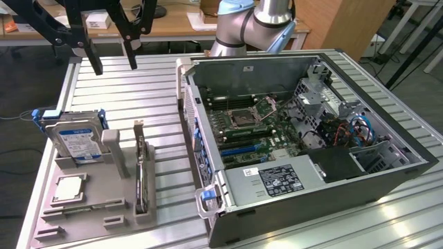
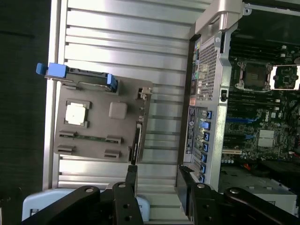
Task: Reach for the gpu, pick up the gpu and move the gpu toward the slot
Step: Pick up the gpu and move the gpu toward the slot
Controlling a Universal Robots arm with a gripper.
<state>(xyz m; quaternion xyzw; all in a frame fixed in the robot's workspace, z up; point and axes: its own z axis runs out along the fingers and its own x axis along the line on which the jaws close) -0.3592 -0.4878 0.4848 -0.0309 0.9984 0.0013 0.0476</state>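
Exterior view: end effector (image 1: 113, 61) high up at the far left of the exterior view, black fingers (image 1: 95, 63) spread wide apart, holding nothing. Hanging above the ribbed metal surface (image 1: 152, 93), well apart from the gpu (image 1: 142, 174). Gpu standing on its long edge in a slot of the grey holder tray (image 1: 83, 218), at the tray's right side in the exterior view, thin and dark, with a silver end bracket sticking up at its far end. Hard drive (image 1: 74, 142) with a blue label standing upright at the far left of the tray, held in blue clips. Small square silver chip (image 1: 68, 188) lying flat in the tray, nearer than the hard drive. Open computer case (image 1: 298, 155) lying on the surface at the exterior view's right, green board and cables showing inside. Grey and blue robot arm (image 1: 252, 23) behind the case.

Wrist view: looking down from high up. Two black fingers (image 2: 131, 180) standing wide apart, nothing between them, bare ribbed surface (image 2: 117, 33) under the gap. Grey holder tray (image 2: 63, 140) with the gpu (image 2: 136, 140) seen edge-on along the tray side closest to the computer case (image 2: 211, 70), just beyond one fingertip. Chip (image 2: 76, 113) and hard drive (image 2: 77, 77) on the same tray
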